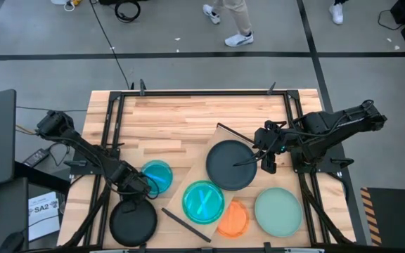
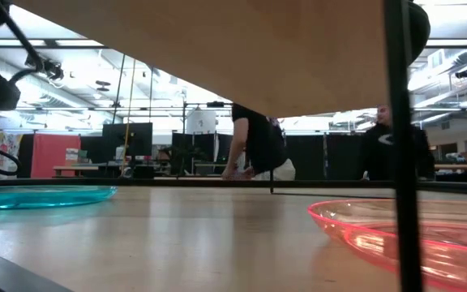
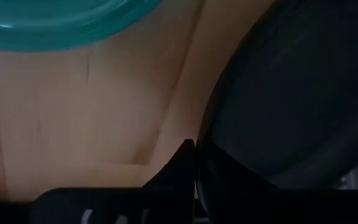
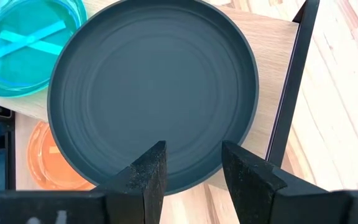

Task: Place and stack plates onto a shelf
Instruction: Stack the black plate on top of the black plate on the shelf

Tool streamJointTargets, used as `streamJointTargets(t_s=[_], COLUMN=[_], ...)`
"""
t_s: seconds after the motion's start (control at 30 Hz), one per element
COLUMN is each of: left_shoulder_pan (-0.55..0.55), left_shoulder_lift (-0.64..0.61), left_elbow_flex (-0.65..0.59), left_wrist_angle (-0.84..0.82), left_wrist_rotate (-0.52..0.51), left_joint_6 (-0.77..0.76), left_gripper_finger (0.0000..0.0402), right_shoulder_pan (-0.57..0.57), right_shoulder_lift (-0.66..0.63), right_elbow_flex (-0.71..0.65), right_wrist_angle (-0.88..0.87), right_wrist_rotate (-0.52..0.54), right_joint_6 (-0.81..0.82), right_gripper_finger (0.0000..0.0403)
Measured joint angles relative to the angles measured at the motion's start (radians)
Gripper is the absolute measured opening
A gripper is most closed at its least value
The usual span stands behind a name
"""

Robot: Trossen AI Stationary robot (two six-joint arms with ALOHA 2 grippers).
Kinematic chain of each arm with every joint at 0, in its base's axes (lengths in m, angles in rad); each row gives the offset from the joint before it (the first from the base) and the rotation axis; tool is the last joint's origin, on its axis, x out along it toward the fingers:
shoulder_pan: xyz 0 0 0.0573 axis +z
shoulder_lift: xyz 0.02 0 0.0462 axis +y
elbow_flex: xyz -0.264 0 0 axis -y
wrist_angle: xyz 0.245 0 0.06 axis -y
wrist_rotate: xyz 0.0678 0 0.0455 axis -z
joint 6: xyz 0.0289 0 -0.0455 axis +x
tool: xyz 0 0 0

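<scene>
- the shelf [image 1: 188, 200] sits at an angle on the table [image 1: 174, 119], a light wood board with dark strips on its short ends, one strip up near the right arm and one down toward the front edge
- on the shelf there's a big black plate [image 1: 230, 165] at the upper end and a teal plate [image 1: 203, 202] lower down, the two just about touching
- an orange plate [image 1: 235, 219] pokes out from under the shelf's edge on the right, partly covered by the board, and in the low view it's the pinkish rim [image 2: 396, 231] in the foreground
- a mint-green plate [image 1: 278, 211] lies flat on the table just right of the orange one, off the shelf
- right gripper [image 1: 266, 159] hangs over the right rim of the big black plate, fingers [image 4: 148, 177] spread apart with nothing between them, the plate's near rim just below the gap
- left gripper [image 1: 140, 190] is down low between a blue plate [image 1: 157, 176] and a second black plate [image 1: 133, 222] at the front left corner of the table
- from its wrist cam the left fingers look closed together right at the rim of that second black plate [image 3: 297, 93], but I can't tell if they're actually pinching it
- a person in dark clothes is bent over in the room behind the table
</scene>
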Motion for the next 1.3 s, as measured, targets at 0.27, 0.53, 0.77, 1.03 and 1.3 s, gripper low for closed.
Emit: streamJointTargets(t_s=[0.27,0.53,0.77,1.03,1.3], left_shoulder_pan=[0.000,0.001,0.001,0.002,0.013], left_shoulder_lift=[-0.005,-0.009,-0.010,-0.018,-0.022], left_elbow_flex=[0.112,0.265,0.426,0.529,0.530], left_wrist_angle=[-0.196,-0.446,-0.668,-0.785,-0.787], left_wrist_rotate=[0.023,-0.028,-0.157,-0.301,-0.402], left_joint_6=[0.025,0.055,0.035,-0.098,-0.221], left_gripper_finger=[0.0015,0.0015,0.0015,0.0015,0.0015], right_shoulder_pan=[0.000,0.000,0.000,0.000,-0.002], right_shoulder_lift=[0.000,0.000,0.000,0.000,0.000], right_elbow_flex=[0.000,0.000,0.000,0.000,0.000], right_wrist_angle=[0.006,0.017,0.059,0.059,0.100], right_wrist_rotate=[0.000,0.000,0.000,0.001,0.019], right_joint_6=[0.000,0.000,-0.006,-0.007,-0.008], right_gripper_finger=[0.0160,0.0160,0.0160,0.0160,0.0160])
